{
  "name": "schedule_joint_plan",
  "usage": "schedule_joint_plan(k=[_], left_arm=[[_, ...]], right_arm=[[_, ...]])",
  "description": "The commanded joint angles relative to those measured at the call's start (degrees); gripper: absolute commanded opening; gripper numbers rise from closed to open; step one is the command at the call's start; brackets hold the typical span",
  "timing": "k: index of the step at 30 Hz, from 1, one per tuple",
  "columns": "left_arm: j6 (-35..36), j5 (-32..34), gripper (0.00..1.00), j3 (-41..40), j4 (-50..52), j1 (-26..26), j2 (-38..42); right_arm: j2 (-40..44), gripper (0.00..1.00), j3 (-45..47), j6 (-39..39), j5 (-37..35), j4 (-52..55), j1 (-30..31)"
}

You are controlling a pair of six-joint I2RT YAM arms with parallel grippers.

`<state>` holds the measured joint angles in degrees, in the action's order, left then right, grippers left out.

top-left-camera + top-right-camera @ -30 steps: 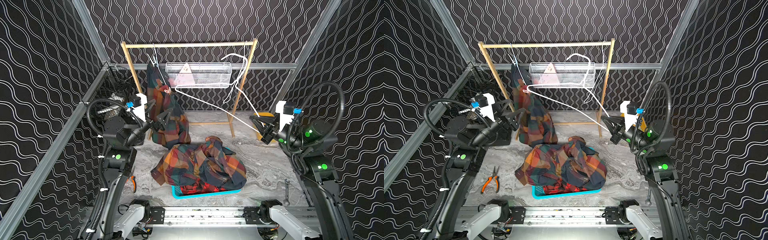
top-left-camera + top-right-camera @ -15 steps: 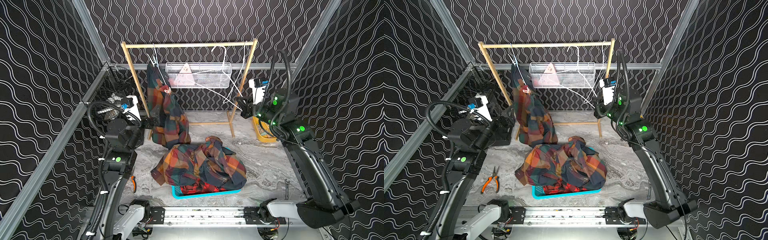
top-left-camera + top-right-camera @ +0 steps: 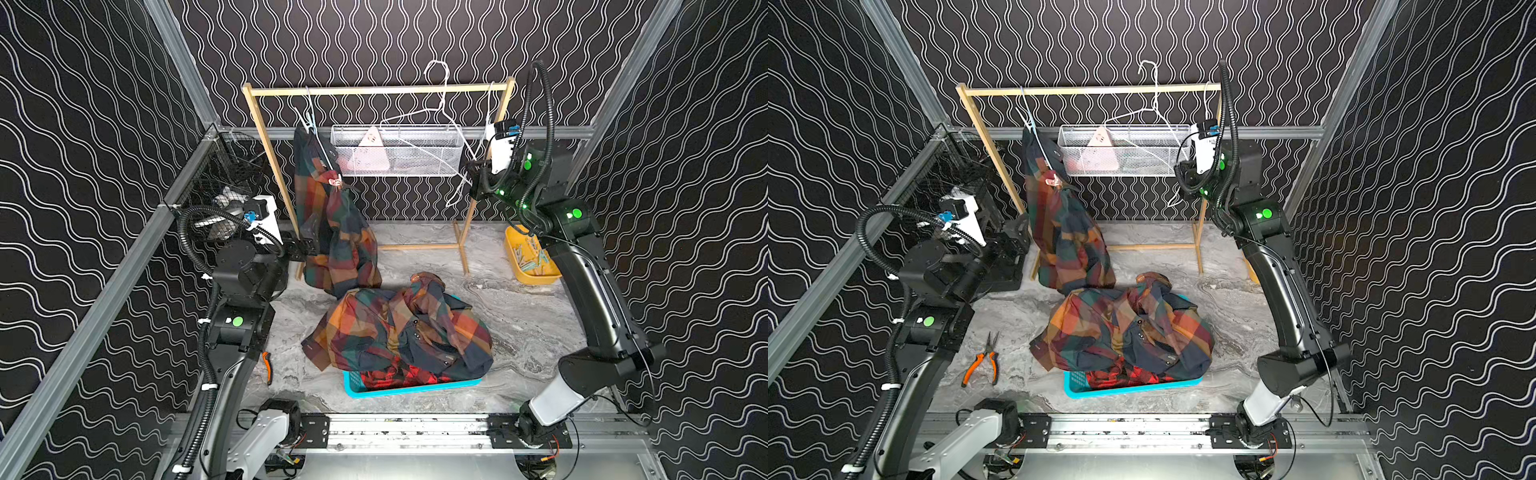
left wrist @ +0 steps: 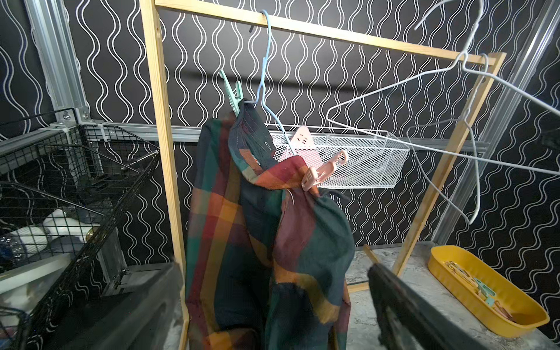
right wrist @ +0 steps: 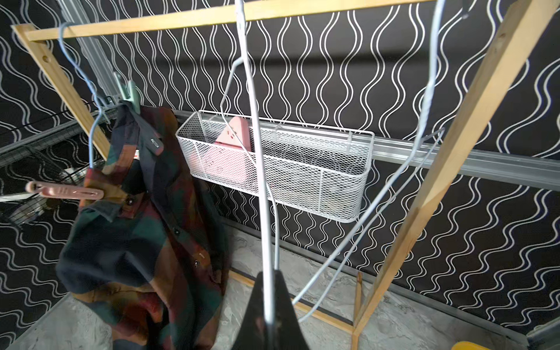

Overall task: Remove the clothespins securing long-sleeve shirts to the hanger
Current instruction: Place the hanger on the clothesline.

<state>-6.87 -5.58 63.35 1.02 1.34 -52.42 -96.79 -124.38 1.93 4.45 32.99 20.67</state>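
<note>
One check long-sleeve shirt (image 3: 332,232) (image 4: 257,242) hangs from a light-blue hanger (image 4: 263,75) on the wooden rack. A mint clothespin (image 4: 231,94) (image 5: 130,92) pins its top and a pink clothespin (image 4: 324,171) (image 5: 66,191) its lower shoulder. My left gripper (image 3: 307,245) (image 4: 272,272) is open at the shirt's lower left edge, with cloth in front of the gap. My right gripper (image 3: 476,183) (image 5: 268,275) is shut on a bare white hanger (image 3: 440,104) (image 5: 260,151), raised by the rack's right end. An orange-check shirt (image 3: 399,332) lies over a red-and-black one (image 3: 399,378).
The teal basket (image 3: 351,384) holds the shirt pile. A yellow tray (image 3: 532,274) (image 4: 530,321) holds several loose clothespins. A white mesh basket (image 3: 415,158) hangs on the back wall and a black wire crate (image 3: 224,174) stands left. Another white hanger (image 3: 490,108) is on the rail. Pliers (image 3: 982,365) lie front left.
My right arm reached forward to the rack's right end, carrying the white hanger with it. My left gripper drew back a little toward the shirt's left edge.
</note>
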Motion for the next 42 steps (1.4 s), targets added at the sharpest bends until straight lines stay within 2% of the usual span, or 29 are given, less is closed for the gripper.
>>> schedule_joint_plan(k=[1, 5, 8, 20, 22, 25, 27, 30, 34, 38, 42], left_arm=[[1.5, 0.6, 0.99, -0.3, -1.2, 0.2, 0.2], [1.8, 0.4, 0.99, -0.3, -1.1, 0.2, 0.2], [2.1, 0.2, 0.99, -0.4, -1.0, 0.2, 0.2], [1.8, -0.1, 0.99, -0.5, -1.0, 0.2, 0.5], [2.0, -0.1, 0.99, -0.4, -1.0, 0.2, 0.7], [2.1, 0.1, 0.99, -0.5, -0.9, 0.2, 0.8], [2.3, 0.4, 0.99, -0.6, -0.9, 0.2, 0.9], [2.7, 1.1, 0.99, -0.6, -0.7, 0.2, 1.0], [3.2, 2.5, 0.99, -0.7, -0.8, 0.2, 1.3], [3.2, 5.6, 0.99, -0.7, -0.6, 0.2, 1.1], [3.1, 8.0, 0.99, -1.1, -0.5, 0.2, 0.7]], right_arm=[[-2.8, 0.00, -2.9, -0.3, 1.3, 0.3, -0.8], [-7.2, 0.00, -7.8, -0.2, 2.7, 3.0, -1.4], [-8.1, 0.00, -8.1, -0.5, 4.7, 4.4, -1.5], [-1.0, 0.00, 5.0, -2.6, 8.0, 1.0, -1.6], [-0.3, 0.11, 6.0, -3.0, 8.3, 0.6, -1.6], [1.2, 0.39, 8.0, -3.7, 8.5, -0.3, -1.6], [3.3, 0.49, 10.5, -4.1, 8.3, -1.4, -1.5], [8.0, 0.58, 14.8, -5.0, 7.7, -2.8, -1.5], [15.1, 0.63, 20.1, -5.2, 9.1, -4.0, 0.6], [18.7, 0.67, 24.0, -6.0, 7.2, -7.1, 9.1], [14.8, 0.70, 24.8, -6.4, 4.8, -12.8, 18.0]])
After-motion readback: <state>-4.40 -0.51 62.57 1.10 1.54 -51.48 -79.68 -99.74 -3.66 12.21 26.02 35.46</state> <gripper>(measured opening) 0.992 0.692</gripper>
